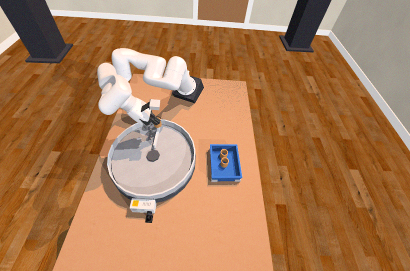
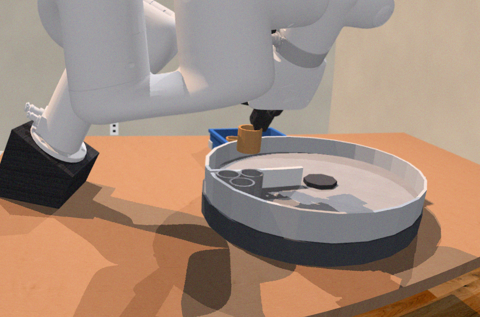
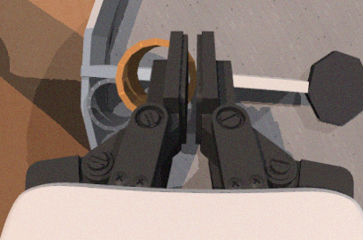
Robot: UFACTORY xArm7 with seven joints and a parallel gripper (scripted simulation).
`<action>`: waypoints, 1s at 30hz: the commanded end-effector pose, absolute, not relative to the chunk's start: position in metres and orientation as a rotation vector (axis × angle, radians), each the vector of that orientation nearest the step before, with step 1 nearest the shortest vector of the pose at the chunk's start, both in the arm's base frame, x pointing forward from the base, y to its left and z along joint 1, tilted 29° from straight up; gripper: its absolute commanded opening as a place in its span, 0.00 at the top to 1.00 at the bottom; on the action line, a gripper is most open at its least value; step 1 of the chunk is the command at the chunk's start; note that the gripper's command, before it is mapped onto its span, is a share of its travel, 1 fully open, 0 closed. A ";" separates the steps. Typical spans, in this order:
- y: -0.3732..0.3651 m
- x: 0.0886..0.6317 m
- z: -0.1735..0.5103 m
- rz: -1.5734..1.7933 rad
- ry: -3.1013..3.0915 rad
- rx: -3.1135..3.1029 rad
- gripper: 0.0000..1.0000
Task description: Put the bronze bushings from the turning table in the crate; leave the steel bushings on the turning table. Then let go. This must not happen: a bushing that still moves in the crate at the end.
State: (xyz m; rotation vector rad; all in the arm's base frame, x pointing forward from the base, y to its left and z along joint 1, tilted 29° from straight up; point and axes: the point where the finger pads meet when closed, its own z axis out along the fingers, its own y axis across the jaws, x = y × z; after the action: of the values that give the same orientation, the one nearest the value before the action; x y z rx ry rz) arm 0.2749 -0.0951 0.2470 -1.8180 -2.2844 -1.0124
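My gripper [image 1: 156, 119] [image 2: 258, 128] [image 3: 192, 56] is shut on the wall of a bronze bushing [image 1: 157, 124] [image 2: 249, 142] [image 3: 120, 78], one finger inside the ring and one outside. The bushing hangs upright above the turning table [image 1: 170, 168] [image 2: 360, 169] [image 3: 266, 7], near its rim on the robot's side. Three steel bushings [image 2: 257, 183] stand together on the turning table by the rim, below the held one. One steel bushing [image 3: 94, 102] shows partly in the wrist view. The blue crate [image 1: 230, 173] [image 2: 213, 133] holds two upright bronze bushings [image 1: 224, 154] [image 1: 224, 162].
A thin pale divider [image 1: 155, 139] [image 2: 282, 177] [image 3: 270, 83] runs from the turning table's rim toward its dark hub [image 1: 152, 155] [image 2: 320, 181] [image 3: 336, 89]. The raised rim wall [image 2: 320, 227] lies around it. A white box [image 1: 147, 209] sits at the turning table's front side.
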 end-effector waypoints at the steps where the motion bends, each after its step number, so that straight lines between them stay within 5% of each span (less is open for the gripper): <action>1: -0.059 0.295 0.251 -0.986 -2.314 -1.794 1.00; 30: 0.134 0.390 0.267 -0.853 -2.462 -1.618 1.00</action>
State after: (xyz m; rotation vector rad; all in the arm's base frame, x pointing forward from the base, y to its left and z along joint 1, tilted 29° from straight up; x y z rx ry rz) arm 0.3726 0.1022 0.2645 -1.6509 -2.4396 -0.8839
